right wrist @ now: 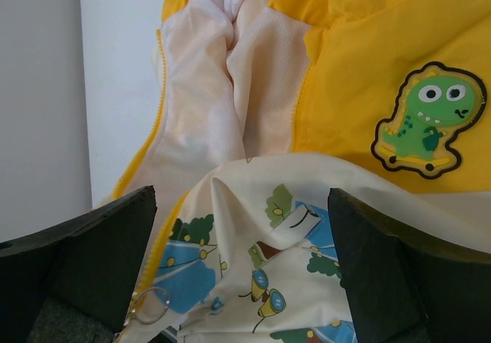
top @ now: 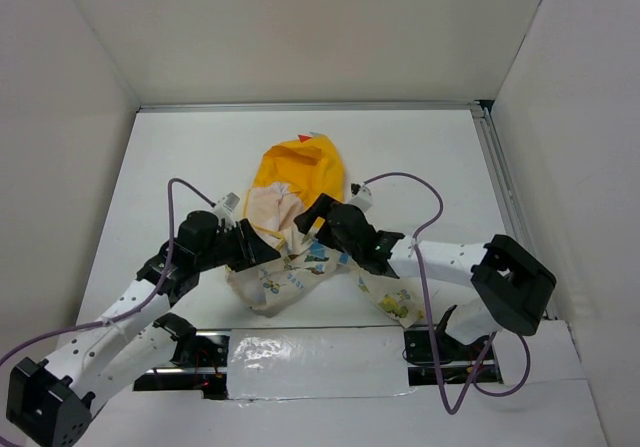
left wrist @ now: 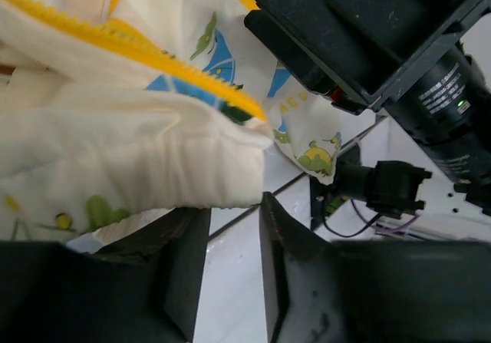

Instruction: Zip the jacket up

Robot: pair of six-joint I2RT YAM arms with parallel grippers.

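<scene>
The jacket (top: pixel 300 182) lies in the middle of the table, yellow hood away from me, cream printed body (top: pixel 285 285) toward the arms. My left gripper (top: pixel 262 251) is at the jacket's left lower edge. In the left wrist view my gripper (left wrist: pixel 230 212) stands a little open with bare table between the fingers (left wrist: pixel 278 266); the cream hem (left wrist: pixel 138 166) and yellow zipper teeth (left wrist: pixel 153 51) lie just beyond the tips. My right gripper (top: pixel 312 222) hovers over the jacket's middle. It is wide open (right wrist: pixel 242 258) above the printed cloth (right wrist: pixel 253 266), with a metal zipper ring (right wrist: pixel 149 305) by its left finger.
A green dinosaur patch (right wrist: pixel 423 120) sits on the yellow fabric. A shiny tape strip (top: pixel 320 352) runs along the table's near edge between the arm bases. A metal rail (top: pixel 500 187) borders the right side. The right arm's body (left wrist: pixel 399 44) is close over the left gripper.
</scene>
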